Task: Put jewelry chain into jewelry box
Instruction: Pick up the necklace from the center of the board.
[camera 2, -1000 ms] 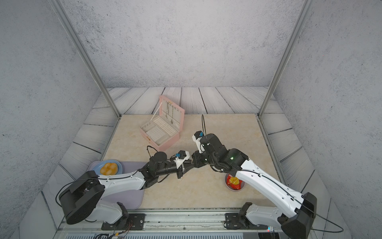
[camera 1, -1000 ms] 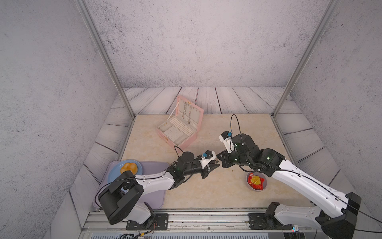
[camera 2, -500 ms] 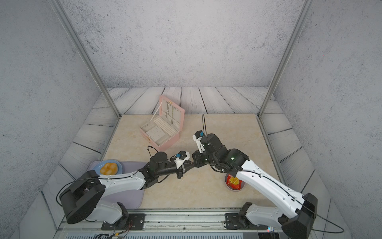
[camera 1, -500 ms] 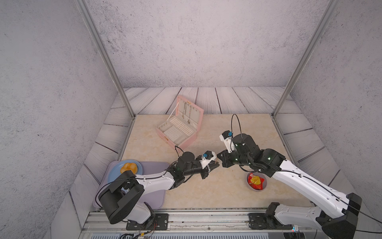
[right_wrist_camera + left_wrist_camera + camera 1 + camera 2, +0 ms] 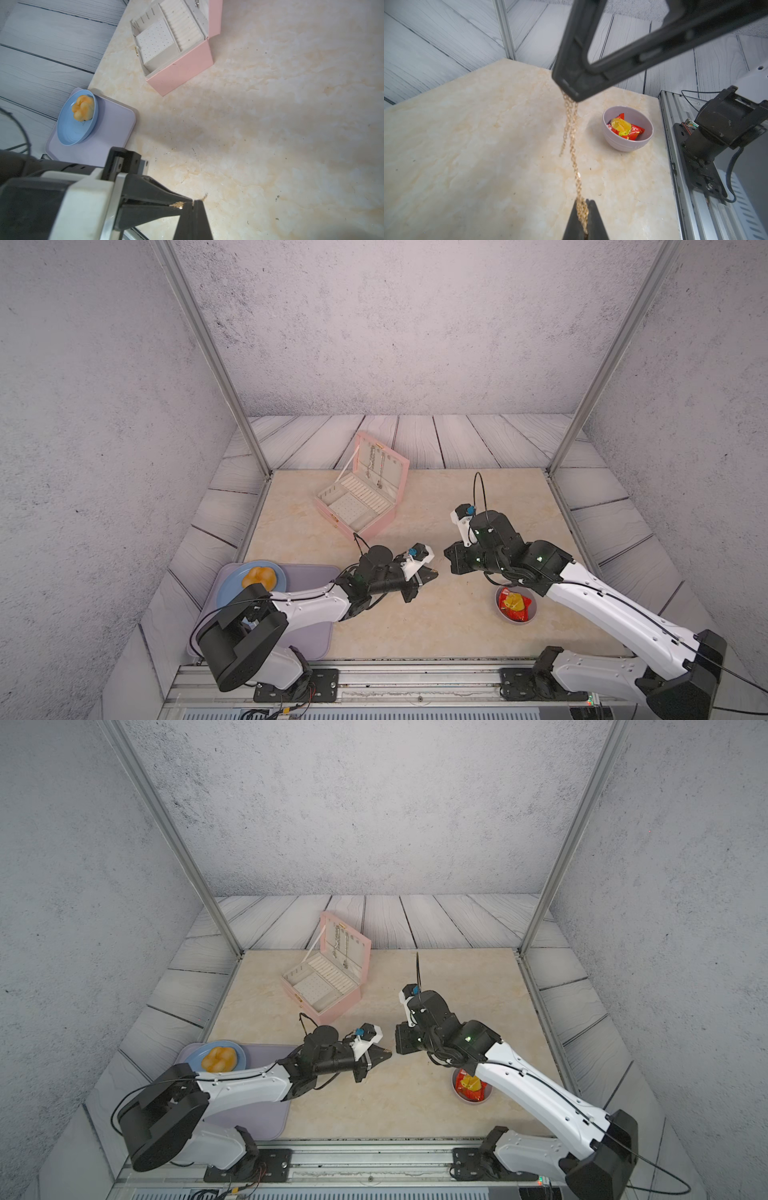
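1. While both arms meet low over the front of the table (image 5: 467,145), the thin gold chain (image 5: 572,145) runs between them. One end is pinched in the left gripper (image 5: 584,205) and the other in the right gripper (image 5: 568,92), with both sets of jaws closed on it.
2. Held at two points, the chain hangs clear of the table as a fairly straight doubled strand. One short loose end dangles near the right gripper. This hold looks meant to draw the chain out so it cannot bunch or knot.
3. In both top views the chain is too fine to make out, apart from a gold glint at the left gripper's tip.
4. The pink box (image 5: 376,526) stands well apart, farther back on the table. Its lid (image 5: 388,489) is upright and its cream compartments are open. Two other chains (image 5: 379,472) hang from hooks inside the lid.
5. The chain is not yet in the box. I judge this a handover or a straightening step, with the carry to the box to come.
6. A strand this thin could slip from a pinch. The bowl of sweets (image 5: 627,143) sits near the arms but away from the box.
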